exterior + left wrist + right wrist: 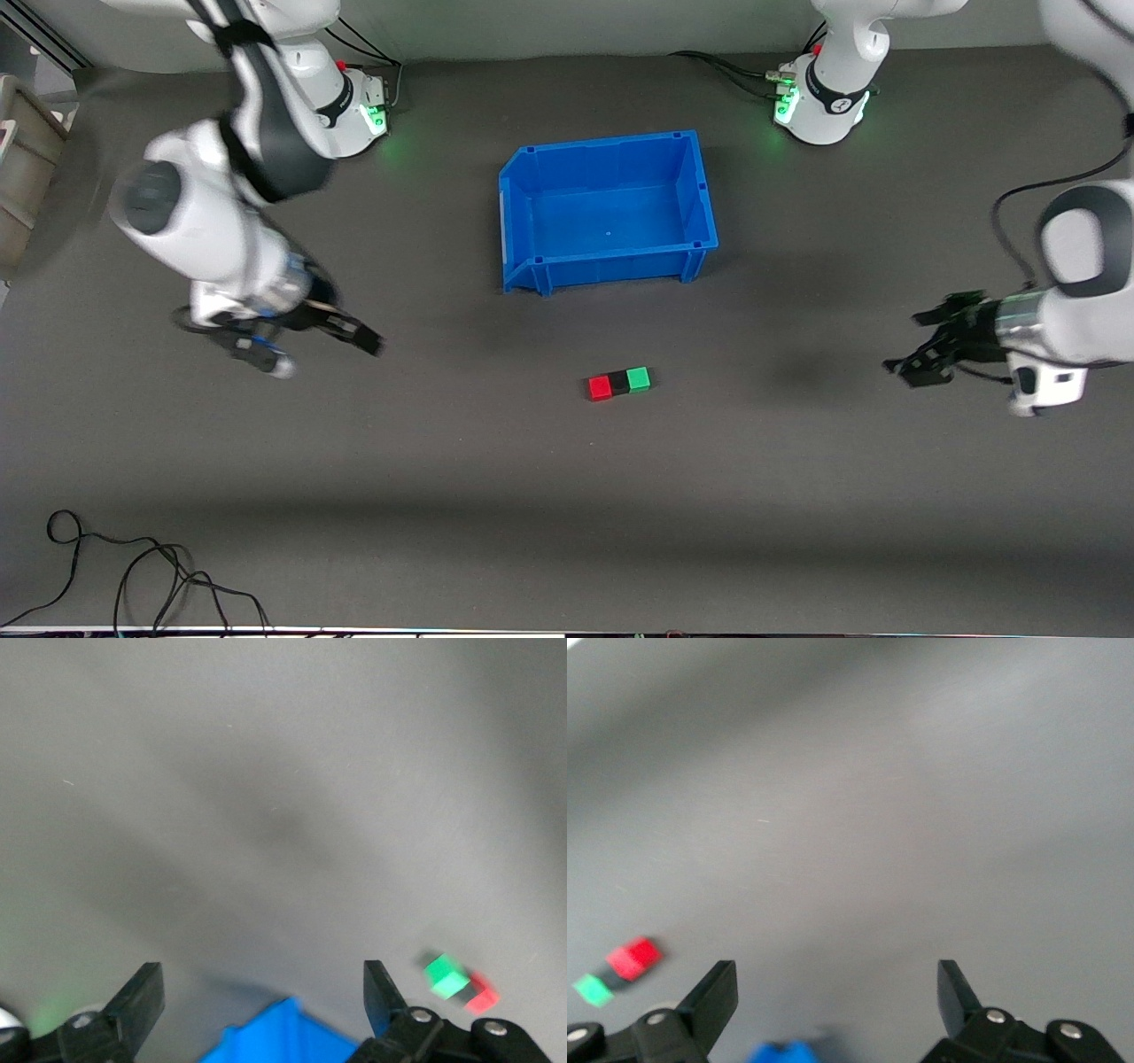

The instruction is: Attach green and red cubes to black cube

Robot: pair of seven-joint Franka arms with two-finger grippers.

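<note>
Front view: a dark grey surface [567,532] with three small cubes joined in a short row at the lower middle of the frame. The red cube [600,388] touches the black cube [618,383], which sits in the centre, and the green cube [639,379] touches its opposite face. Above them in the frame stands a blue bin [608,266], well apart from the cubes. The right gripper [350,335] hangs over bare surface at the middle left of the frame, the left gripper [917,350] at the middle right; both are well apart from the cubes. In the left wrist view, the left arm's fingers [140,997] are spread wide and hold nothing. In the right wrist view, the right arm's fingers [713,994] are likewise wide apart and empty. A black cable [133,567] lies coiled at the lower left corner of the front frame
</note>
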